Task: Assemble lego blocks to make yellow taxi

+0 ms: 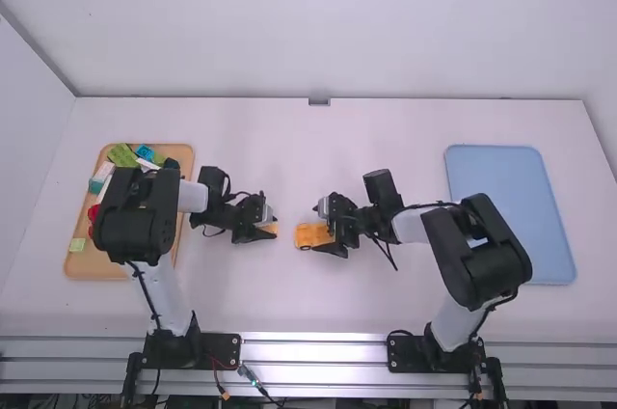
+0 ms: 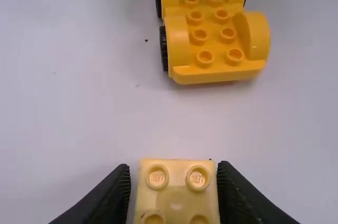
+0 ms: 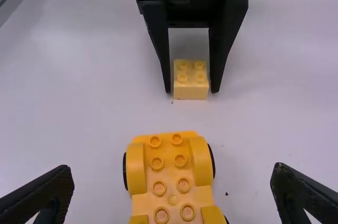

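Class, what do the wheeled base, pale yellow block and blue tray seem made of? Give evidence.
Wheeled base: probably smooth moulded plastic, shown by even colour and crisp studs. Pale block: likely the same, slightly glossy, with raised studs. Blue tray: matte, perhaps plastic; its flat colour doesn't settle it.

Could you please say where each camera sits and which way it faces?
High view: above, behind, looking forward and down on the table; both arms show.
Left wrist view: on that wrist, facing pale block and wheeled base; own fingers show.
Right wrist view: on that wrist, facing base and left gripper; own fingers show.
Wrist views share block and base.
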{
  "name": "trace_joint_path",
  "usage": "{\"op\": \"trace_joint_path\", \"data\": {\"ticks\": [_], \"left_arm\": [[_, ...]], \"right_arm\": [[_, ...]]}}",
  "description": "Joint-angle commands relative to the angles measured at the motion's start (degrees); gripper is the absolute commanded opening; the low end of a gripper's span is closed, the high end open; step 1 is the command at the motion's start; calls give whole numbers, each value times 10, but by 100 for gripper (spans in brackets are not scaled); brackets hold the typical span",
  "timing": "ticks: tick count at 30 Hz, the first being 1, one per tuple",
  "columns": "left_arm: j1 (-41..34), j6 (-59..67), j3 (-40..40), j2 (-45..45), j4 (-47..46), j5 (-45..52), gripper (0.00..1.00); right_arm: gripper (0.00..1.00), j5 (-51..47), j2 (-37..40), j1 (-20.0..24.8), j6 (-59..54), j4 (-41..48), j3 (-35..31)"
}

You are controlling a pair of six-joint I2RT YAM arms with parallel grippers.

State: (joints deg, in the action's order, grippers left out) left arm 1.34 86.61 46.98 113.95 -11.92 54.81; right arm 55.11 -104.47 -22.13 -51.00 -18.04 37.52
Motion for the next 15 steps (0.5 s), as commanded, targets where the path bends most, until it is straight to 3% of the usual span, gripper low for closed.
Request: {"op": "trace_joint_path", "data": {"ticks": [1, 12, 15], "left_arm": [[2, -2, -8, 5, -4, -5, 42], [2, -2, 13, 5, -40, -20, 40], [2, -2, 17, 5, -43, -25, 36]], "right_arm": [[99, 10, -1, 0, 2, 0, -3], [99, 3, -1, 0, 2, 3, -3], [99, 3, -1, 0, 2, 4, -3]]}}
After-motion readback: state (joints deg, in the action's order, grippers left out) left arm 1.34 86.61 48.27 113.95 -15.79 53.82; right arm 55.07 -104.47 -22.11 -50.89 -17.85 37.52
